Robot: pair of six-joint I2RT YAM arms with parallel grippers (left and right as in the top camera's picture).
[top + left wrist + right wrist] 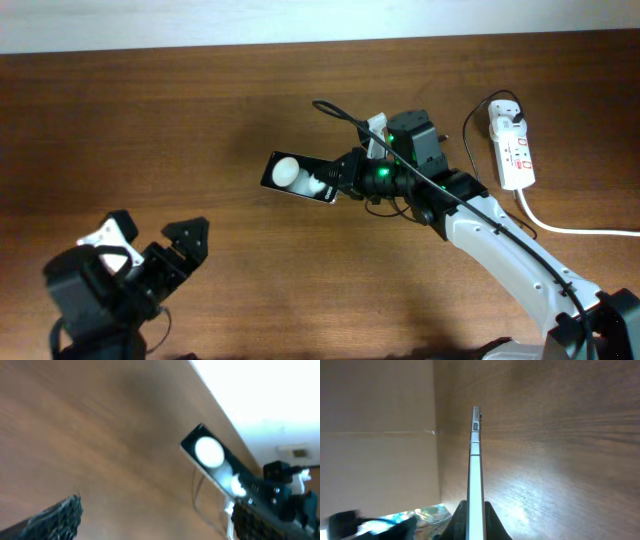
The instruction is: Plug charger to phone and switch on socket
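Nearest to us, by the near left corner of the brown wooden counter (200, 110), our left gripper (150, 245) hangs with its black fingers spread apart and nothing between them. One of those fingers (55, 515) shows as a dark blur at the bottom of the left wrist view.

Further in, our white right arm reaches from the near right corner toward the middle of the counter. There our right gripper (335, 186) is pinched on one end of the small flat black phone (297, 176), whose glossy screen faces up and carries a round white reflection. From the right wrist we see the phone (476, 460) edge-on, a thin silver line with a dark finger (457, 520) pressed against each side. The phone is held up clear of the wood.

Just beyond the gripper, the right arm's own thin black cable (338, 110) loops up and runs back along the arm.

Farthest away, near the far right corner, lies the white elongated power strip (515, 155) with small red marks. A white plug sits at its far end, and a thick white cord (580, 230) runs off toward the right edge.
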